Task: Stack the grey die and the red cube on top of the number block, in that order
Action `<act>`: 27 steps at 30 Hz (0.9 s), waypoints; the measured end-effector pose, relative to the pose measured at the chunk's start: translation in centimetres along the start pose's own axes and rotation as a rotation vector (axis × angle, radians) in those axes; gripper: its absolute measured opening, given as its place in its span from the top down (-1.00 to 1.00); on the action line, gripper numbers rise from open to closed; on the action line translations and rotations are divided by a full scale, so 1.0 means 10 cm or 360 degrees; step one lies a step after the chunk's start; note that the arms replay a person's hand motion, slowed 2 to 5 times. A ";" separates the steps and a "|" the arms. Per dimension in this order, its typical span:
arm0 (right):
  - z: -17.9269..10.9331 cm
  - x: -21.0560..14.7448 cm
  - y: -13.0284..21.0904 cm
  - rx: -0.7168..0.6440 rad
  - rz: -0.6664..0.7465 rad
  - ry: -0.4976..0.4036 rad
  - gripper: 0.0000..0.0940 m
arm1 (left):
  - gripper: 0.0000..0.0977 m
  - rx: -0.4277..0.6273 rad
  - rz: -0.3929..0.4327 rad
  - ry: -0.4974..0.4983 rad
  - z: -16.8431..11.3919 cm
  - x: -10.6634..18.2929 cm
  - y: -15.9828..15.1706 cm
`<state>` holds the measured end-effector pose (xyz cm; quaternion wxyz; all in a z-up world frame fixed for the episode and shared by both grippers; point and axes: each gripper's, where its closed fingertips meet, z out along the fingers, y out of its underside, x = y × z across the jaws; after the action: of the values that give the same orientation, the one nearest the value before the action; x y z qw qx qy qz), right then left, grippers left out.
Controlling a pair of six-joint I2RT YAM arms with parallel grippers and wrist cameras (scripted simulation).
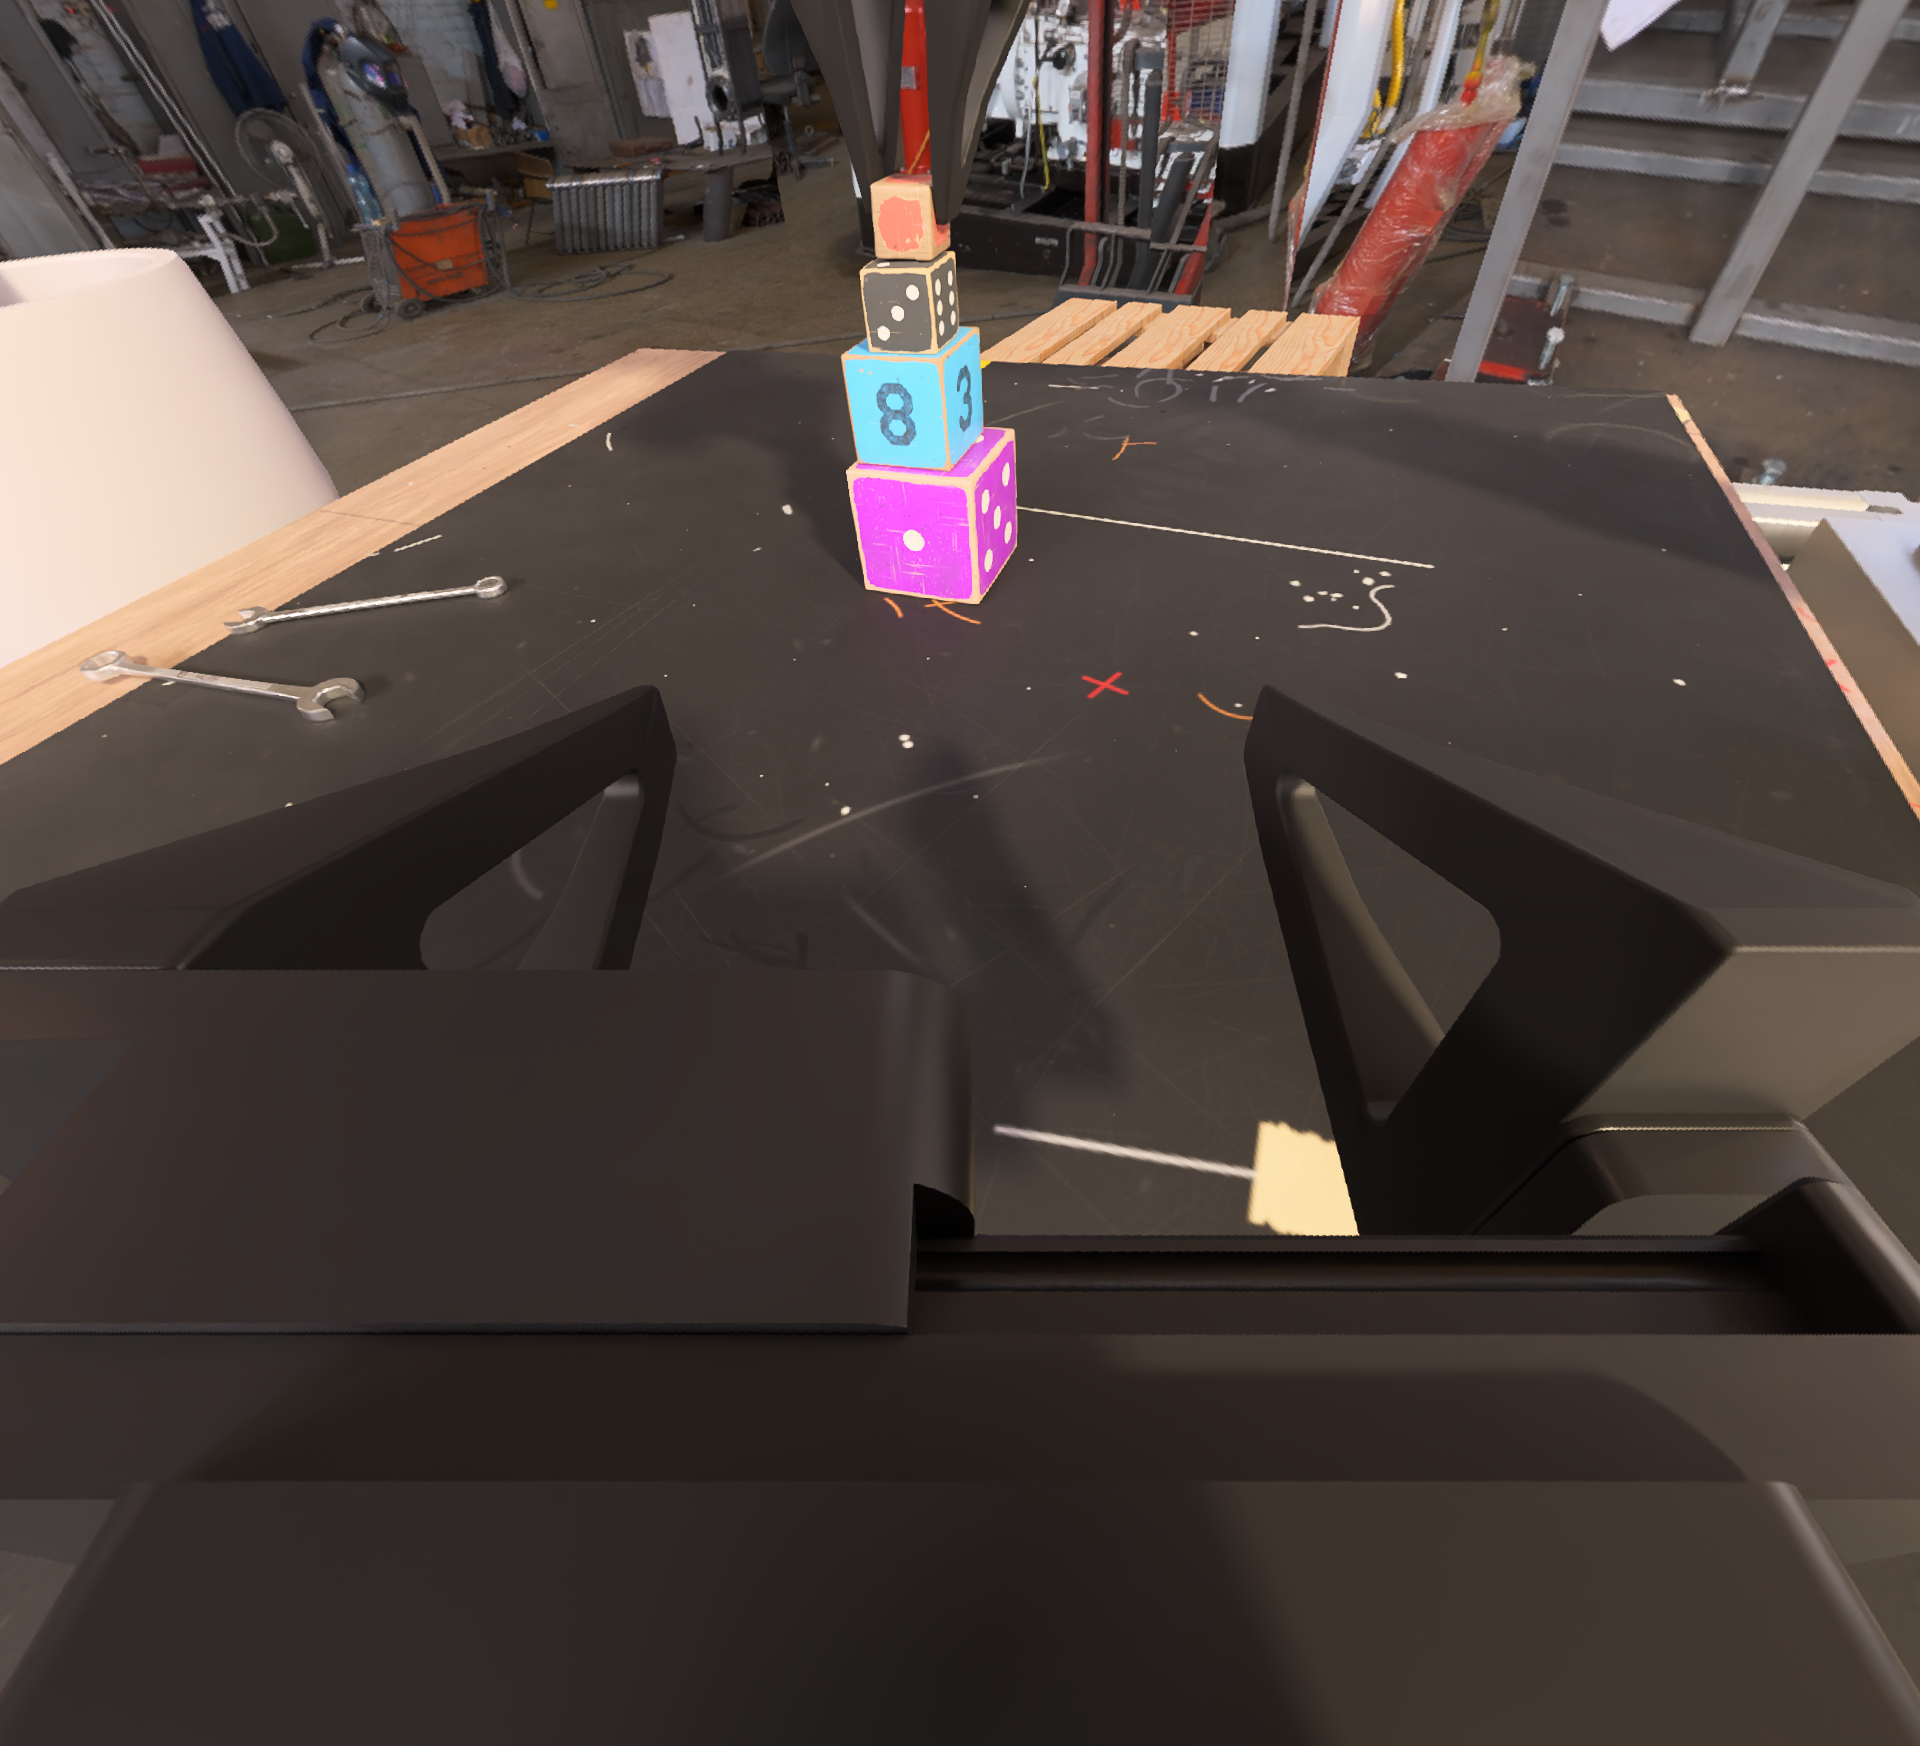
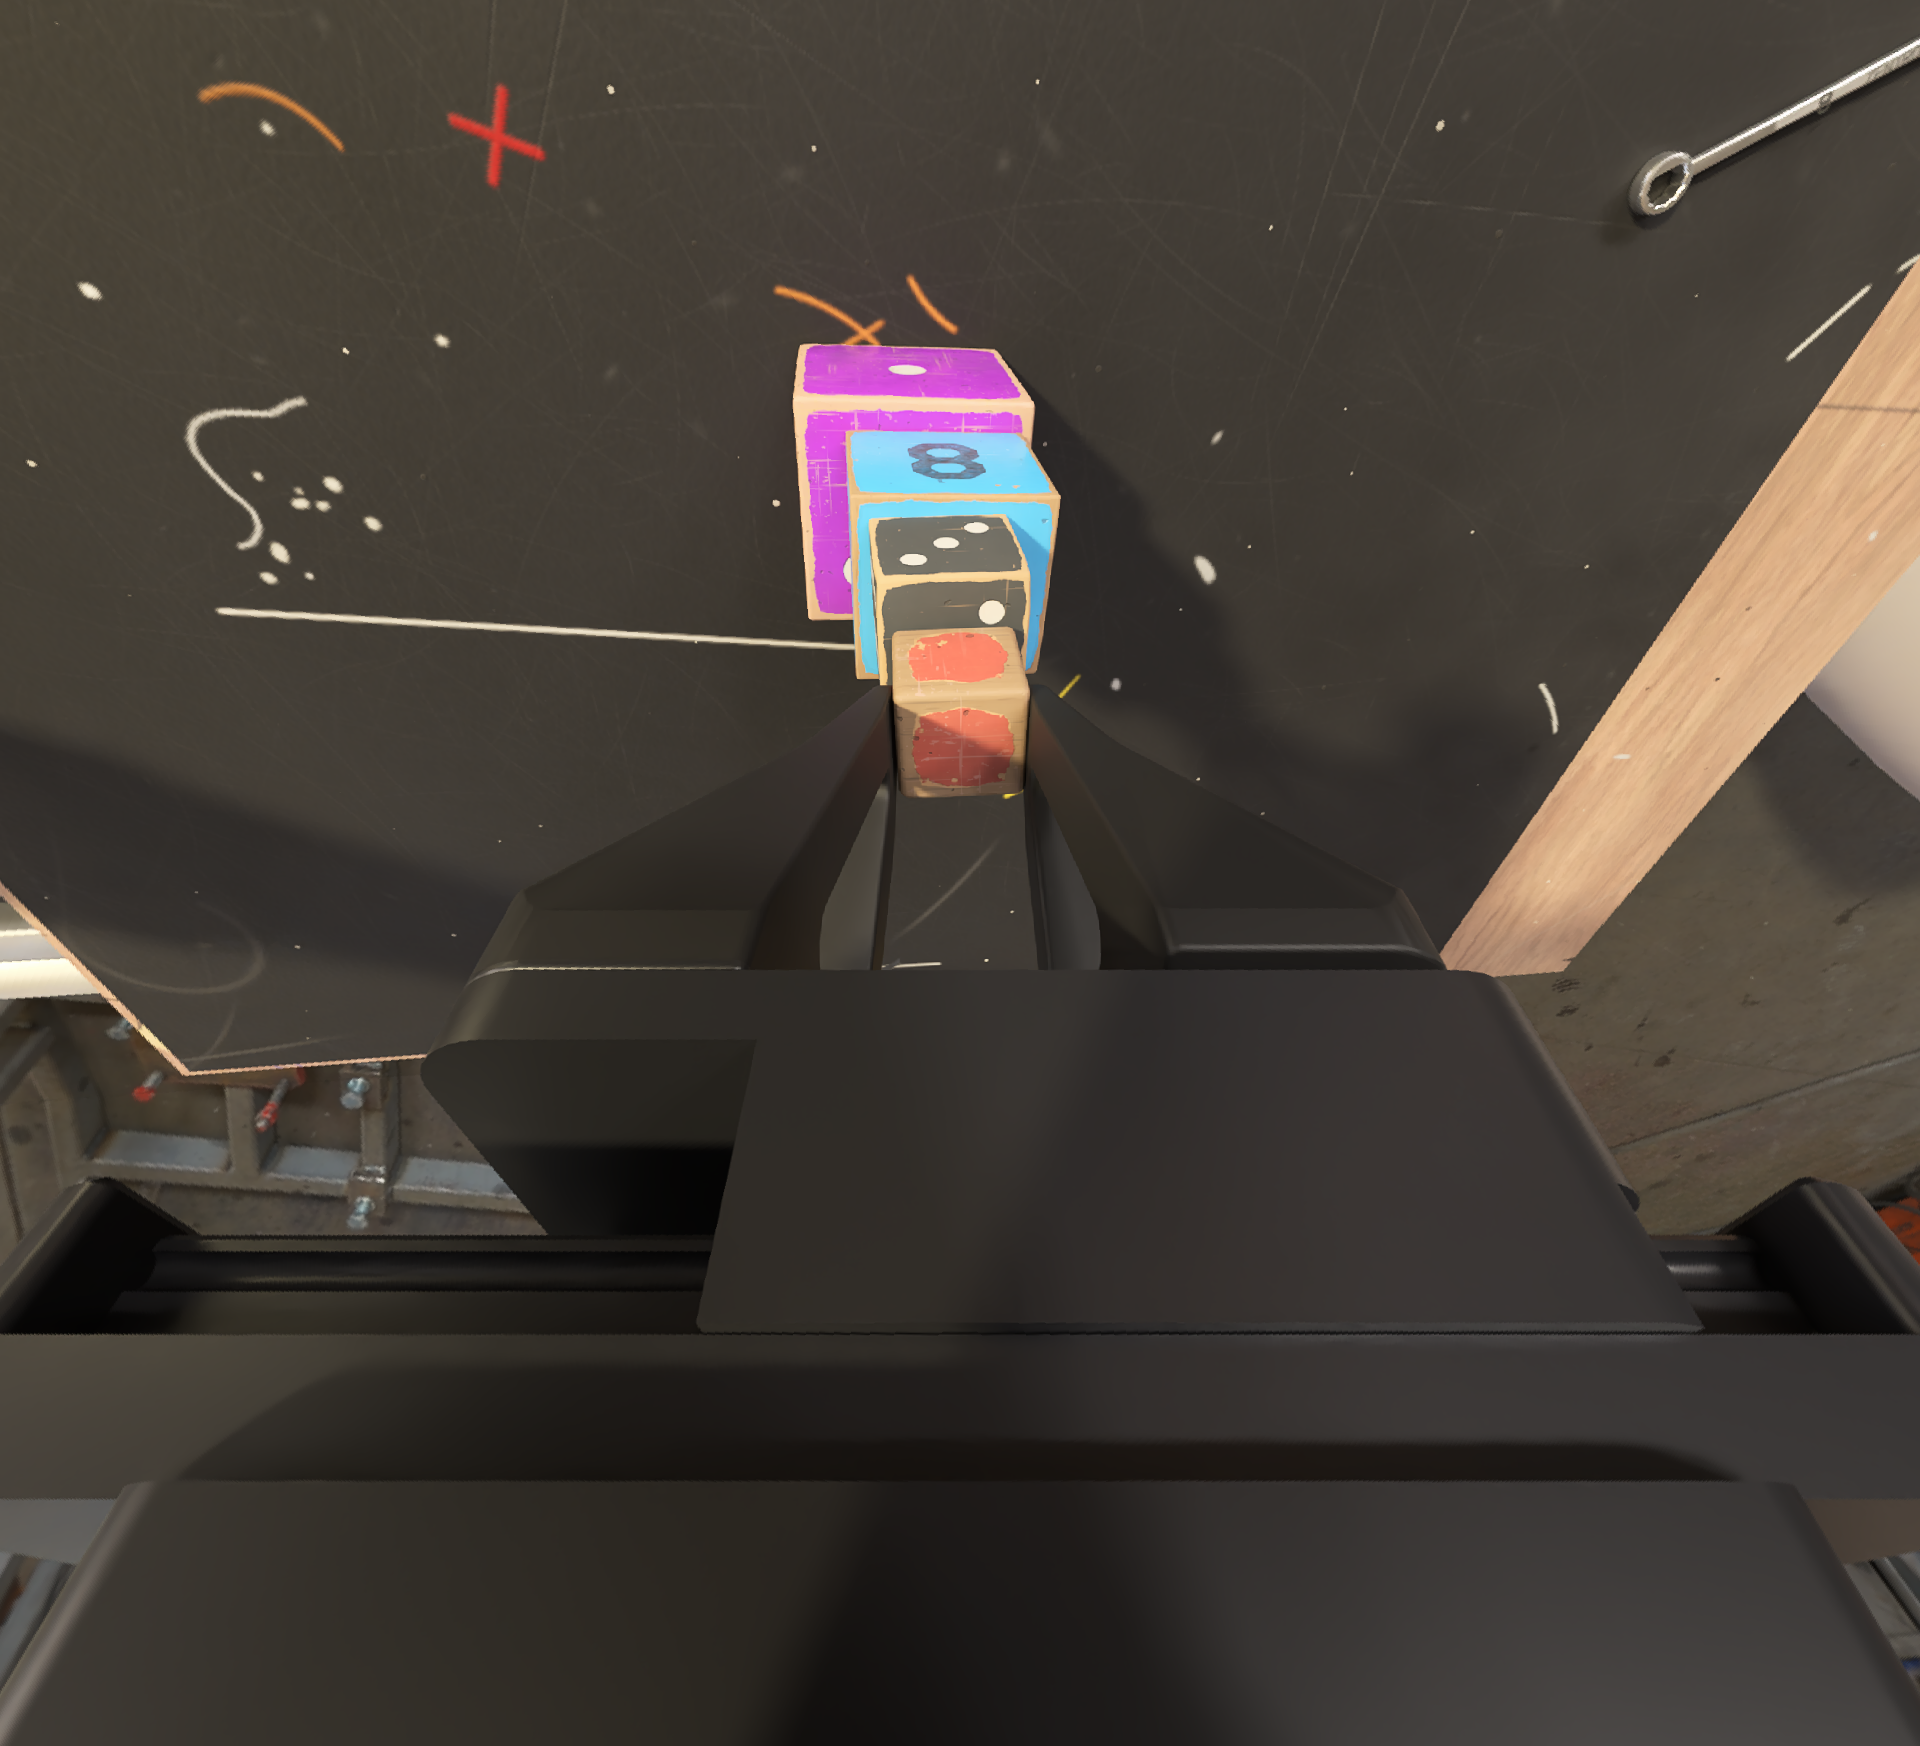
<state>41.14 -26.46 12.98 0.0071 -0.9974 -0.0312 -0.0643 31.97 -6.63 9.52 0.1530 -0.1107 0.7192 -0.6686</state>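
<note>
**Red cube gripped atop four-block tower**

Black table (image 1: pixel 1455 470) scuffed, chalk-marked, wood-edged at left. Left tool (image 1: pixel 961 740) low over near table, spread wide, holding nothing. Right tool (image 2: pixel 958 740) straight down from above, clamped on red cube (image 2: pixel 958 720). Beneath: magenta die (image 1: pixel 930 522) on table, number block (image 1: pixel 906 403), grey die (image 1: pixel 906 306). Two wrenches (image 1: pixel 223 683) well left; ample room around tower.

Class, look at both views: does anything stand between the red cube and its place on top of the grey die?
Nothing visible does. The red cube, gripped by the right gripper, appears to sit directly on the grey die, which rests on the number block.
</note>
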 end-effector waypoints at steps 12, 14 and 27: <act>0.00 0.01 -0.01 0.0000 0.0018 -0.0002 0.56 | -0.92 0.0001 0.0001 0.0000 0.00 0.00 0.00; 0.00 0.01 -0.01 0.0000 0.0019 -0.0002 0.56 | -0.92 0.0001 0.0001 0.0000 0.00 0.00 0.00; 0.00 0.02 -0.02 0.0000 0.0041 -0.0015 0.56 | -0.92 0.0001 0.0001 0.0002 0.00 0.00 0.00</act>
<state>41.31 -26.27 12.97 0.0079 -0.9980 -0.0186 -0.0596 31.94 -6.65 9.54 0.1526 -0.1099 0.7191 -0.6690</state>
